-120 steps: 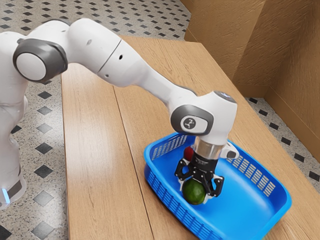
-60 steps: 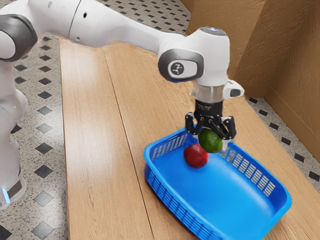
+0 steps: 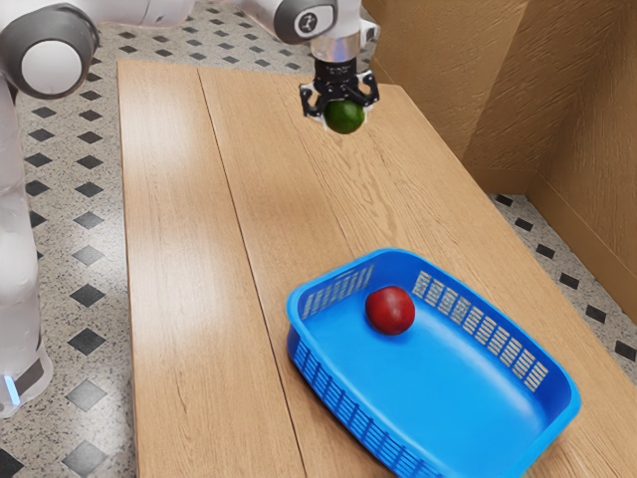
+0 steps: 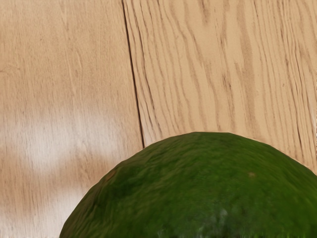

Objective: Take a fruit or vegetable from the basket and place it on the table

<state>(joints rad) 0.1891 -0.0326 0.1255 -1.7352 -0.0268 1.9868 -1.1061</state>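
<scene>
High over the far part of the wooden table (image 3: 289,189), my gripper (image 3: 342,112) is shut on a round green fruit (image 3: 345,117), perhaps an avocado, with a finger at either side of it. In the wrist view the green fruit (image 4: 208,193) bulges large at the lower edge, with the table's planks (image 4: 74,64) beneath it. The blue basket (image 3: 458,398) stands on the table, and a red fruit (image 3: 390,311) lies inside it near its far end.
Bare wood stretches between the basket and the table's far edge (image 3: 239,72). A brown textured wall (image 3: 557,110) rises beyond the table at the exterior view's upper right. Patterned floor (image 3: 85,249) runs along the exterior view's left.
From down in the basket, my gripper has risen with the green fruit and moved away past the basket's far end, over the table. The red fruit has come into fuller sight.
</scene>
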